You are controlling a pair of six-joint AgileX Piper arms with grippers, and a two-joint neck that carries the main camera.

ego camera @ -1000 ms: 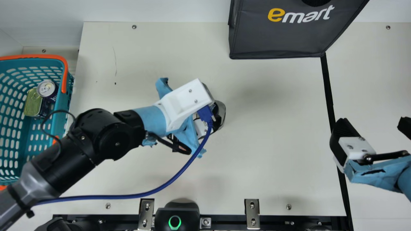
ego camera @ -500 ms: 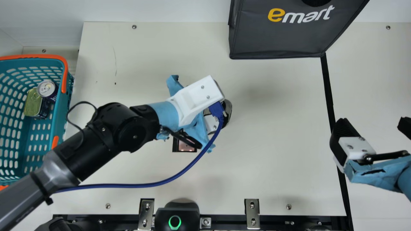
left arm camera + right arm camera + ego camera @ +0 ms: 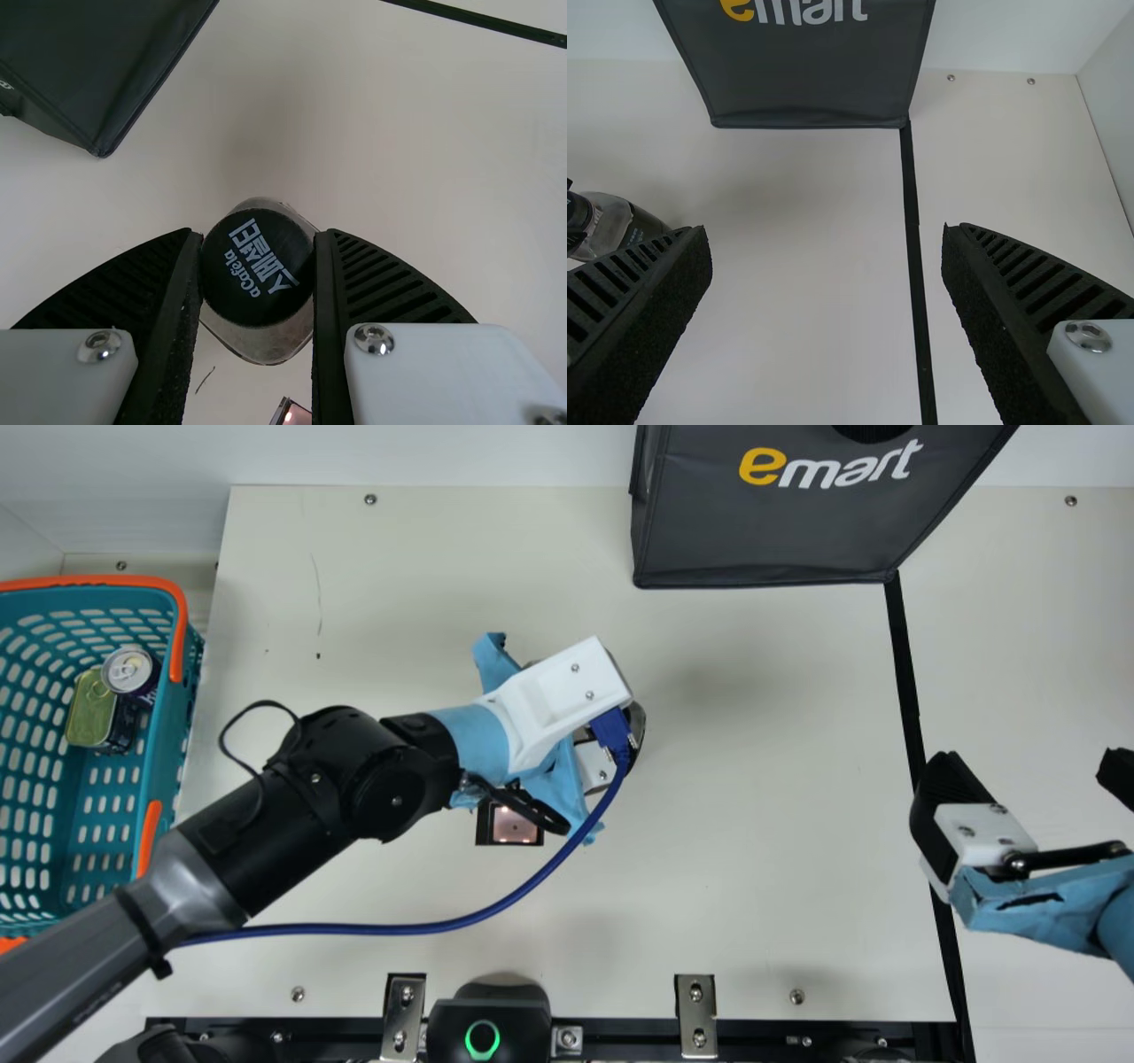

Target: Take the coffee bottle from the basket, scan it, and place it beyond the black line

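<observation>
Main view: the cream table carries small screws and a thin scratch, with white walls behind. The basket holds a can and a tin. A dark bag stands at the far side; from its corner the black line runs to the near edge. The bottle is between basket and line, at the left gripper. The right gripper is by the line, spread wide.

Since the earlier frame, the left arm has carried the bottle a bit toward the line, uncovering more of the lit scanner; the right arm has stayed put.

Left wrist view: both fingers pinch the bottle at its dark cap, above pale table.

Right wrist view: bare table and the line show between parted fingers.
</observation>
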